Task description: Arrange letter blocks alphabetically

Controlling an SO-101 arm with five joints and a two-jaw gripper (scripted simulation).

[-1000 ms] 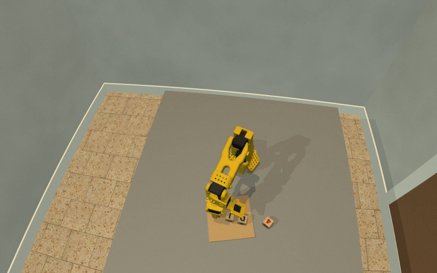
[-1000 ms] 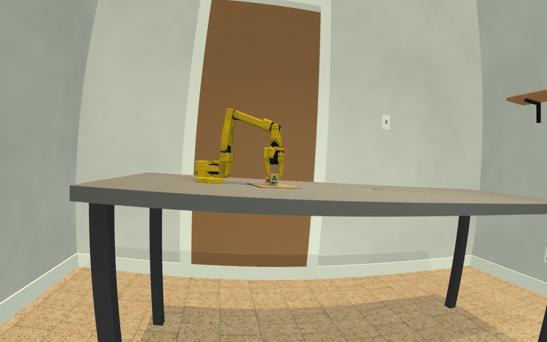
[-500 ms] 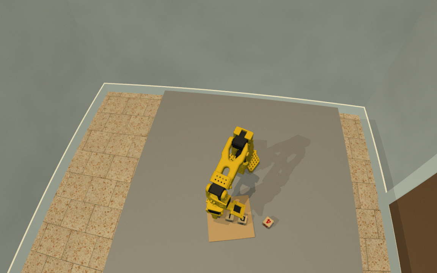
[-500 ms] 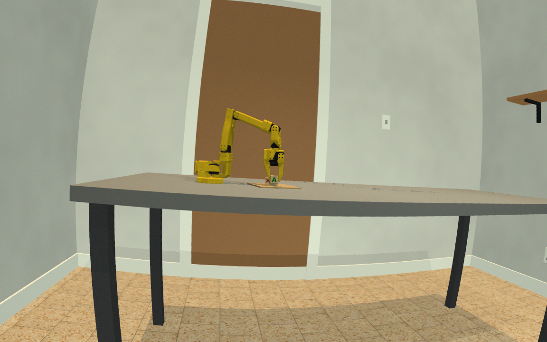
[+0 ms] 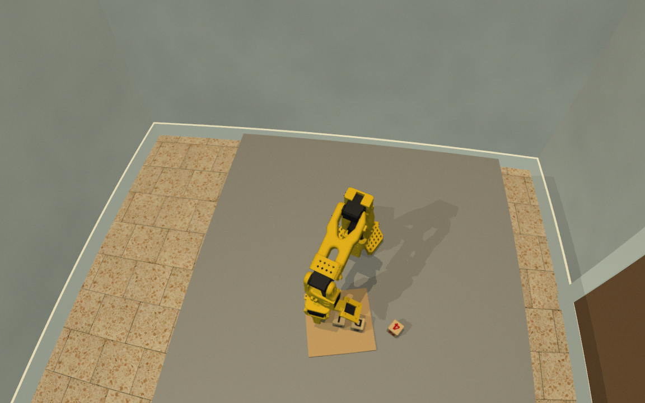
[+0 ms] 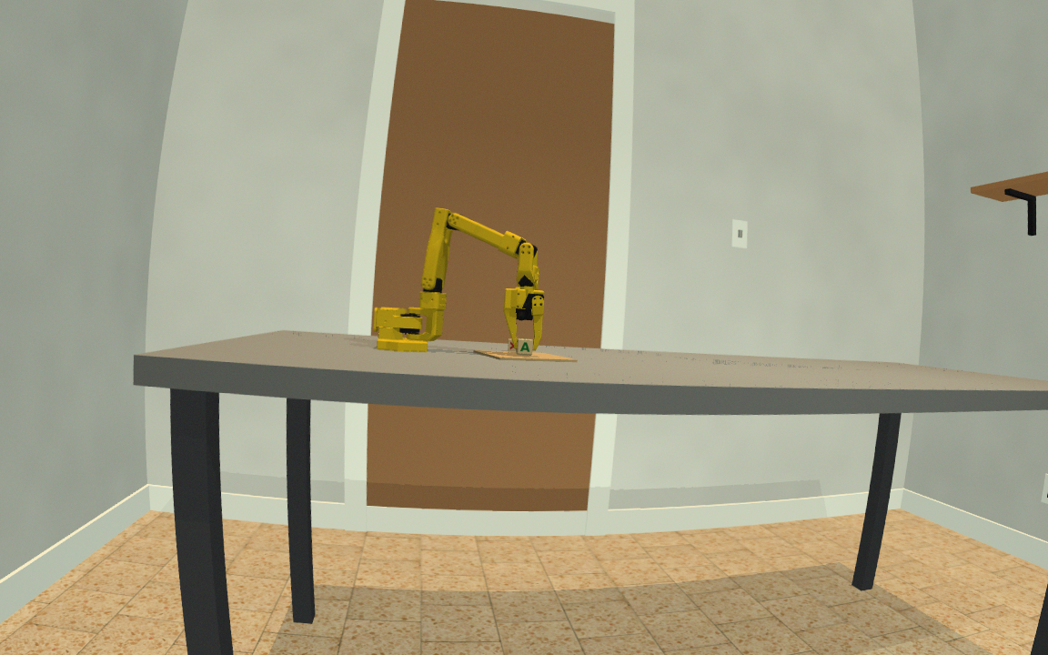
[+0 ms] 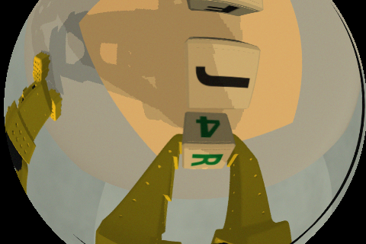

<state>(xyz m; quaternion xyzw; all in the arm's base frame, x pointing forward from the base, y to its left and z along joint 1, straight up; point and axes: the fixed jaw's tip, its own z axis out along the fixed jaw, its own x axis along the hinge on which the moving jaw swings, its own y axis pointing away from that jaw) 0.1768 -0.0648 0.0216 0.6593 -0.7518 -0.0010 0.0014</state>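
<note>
The end effector is clamped on the R block, low beside the J block; letting go while it is tilted or high could tip it or nudge its neighbour.

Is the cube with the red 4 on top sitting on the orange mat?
No, the wooden cube with the red 4 lies beside the flat orange mat.

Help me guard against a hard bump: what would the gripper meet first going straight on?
The mat, through the green-lettered block the gripper holds. It points down; whether block and mat already touch is unclear.
</note>
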